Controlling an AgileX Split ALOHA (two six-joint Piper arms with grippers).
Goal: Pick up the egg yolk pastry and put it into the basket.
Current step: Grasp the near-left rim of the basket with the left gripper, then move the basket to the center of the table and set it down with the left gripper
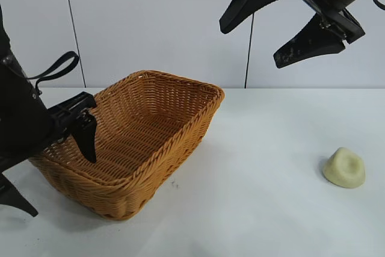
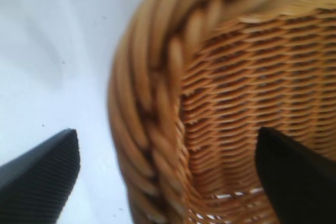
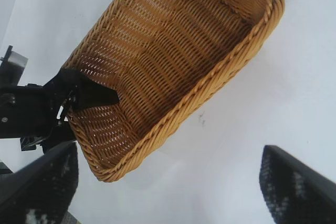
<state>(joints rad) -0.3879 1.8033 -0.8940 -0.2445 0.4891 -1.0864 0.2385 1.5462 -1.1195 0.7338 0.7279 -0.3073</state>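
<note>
The left gripper (image 1: 54, 167) stood wide open at the near-left corner of the wicker basket (image 1: 180, 97), one finger inside the wall and the other outside it, straddling the braided rim. The right gripper (image 1: 283, 22) hung high above the table, also spread wide and holding nothing. The egg yolk pastry (image 1: 344, 168) lay on the white table (image 1: 252, 209), well apart from the basket and far from both grippers.

Risks, as judged from this arrangement:
- The left fingers bracketed the rim, so a lowering or closing move could snag the weave and drag or tilt the basket (a light wicker body probably slides easily on a smooth tabletop).
- A shifted basket would change the drop target for the pastry.
- The pastry looked soft and dome-shaped; an off-centre pinch could squash it or squirt it sideways across the table.
- The pastry lay on the right arm's side; a reach by the left arm would have to cross over the basket.

View differences:
- The exterior view alone showed the pastry and the height of the right gripper.
- The left wrist view showed the rim (image 2: 152, 103) up close, passing between its two dark fingertips, with the inner weave beyond one of them.
- The right wrist view looked down on the whole basket (image 3: 173, 66) and the left gripper's finger (image 3: 89, 94) lying over its corner, a placement only partly legible from outside.
</note>
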